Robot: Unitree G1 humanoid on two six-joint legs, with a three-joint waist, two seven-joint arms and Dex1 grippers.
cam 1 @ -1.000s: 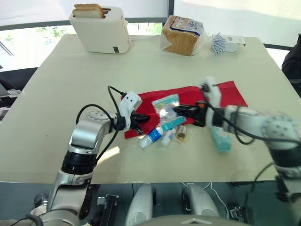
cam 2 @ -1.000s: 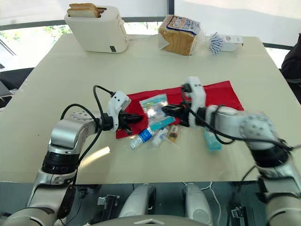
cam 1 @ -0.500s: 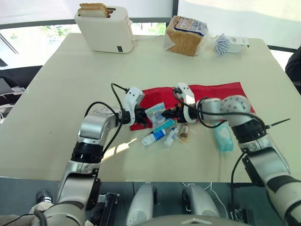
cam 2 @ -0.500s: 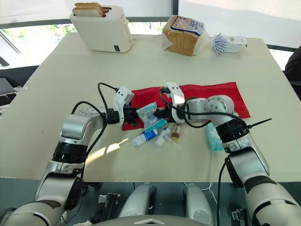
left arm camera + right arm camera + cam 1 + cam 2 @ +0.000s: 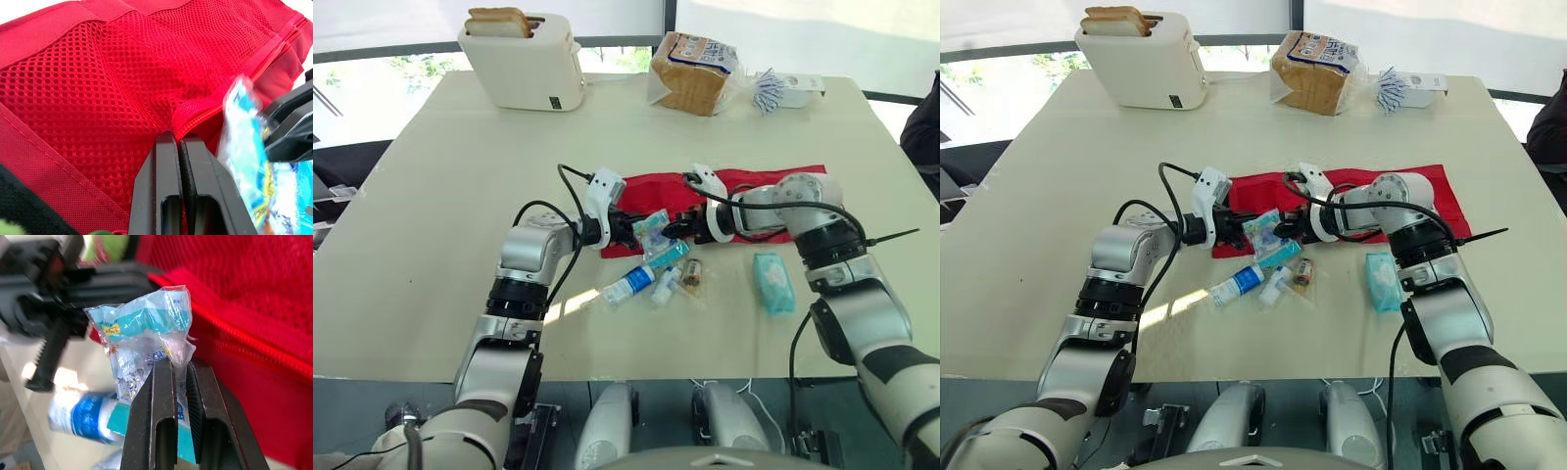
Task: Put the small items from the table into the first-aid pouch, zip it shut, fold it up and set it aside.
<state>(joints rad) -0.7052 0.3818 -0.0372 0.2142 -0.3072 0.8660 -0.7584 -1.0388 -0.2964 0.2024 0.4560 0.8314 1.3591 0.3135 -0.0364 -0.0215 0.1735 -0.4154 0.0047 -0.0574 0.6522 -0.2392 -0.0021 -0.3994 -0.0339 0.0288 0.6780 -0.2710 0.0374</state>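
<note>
The red first-aid pouch (image 5: 749,196) lies flat mid-table. My left gripper (image 5: 628,227) is at its left end, shut on the mesh pocket's zip edge (image 5: 178,139). Facing it, my right gripper (image 5: 674,229) is shut on a clear blue-printed packet (image 5: 146,338), held just off the pouch's opening between the two grippers. In front of the pouch lie a small blue-labelled bottle (image 5: 628,285), a small vial (image 5: 666,284) and a brown item (image 5: 692,274). A teal tissue pack (image 5: 773,281) lies to the right.
At the table's far side stand a white toaster (image 5: 524,59) with bread in it, a bagged loaf (image 5: 693,73) and a white box (image 5: 793,90). Bare tabletop (image 5: 431,215) spreads left of the pouch and along the near edge.
The head view has barely shifted. My right gripper has lowered the packet at the pouch's left end. My left gripper has reached further in onto the pouch's edge.
</note>
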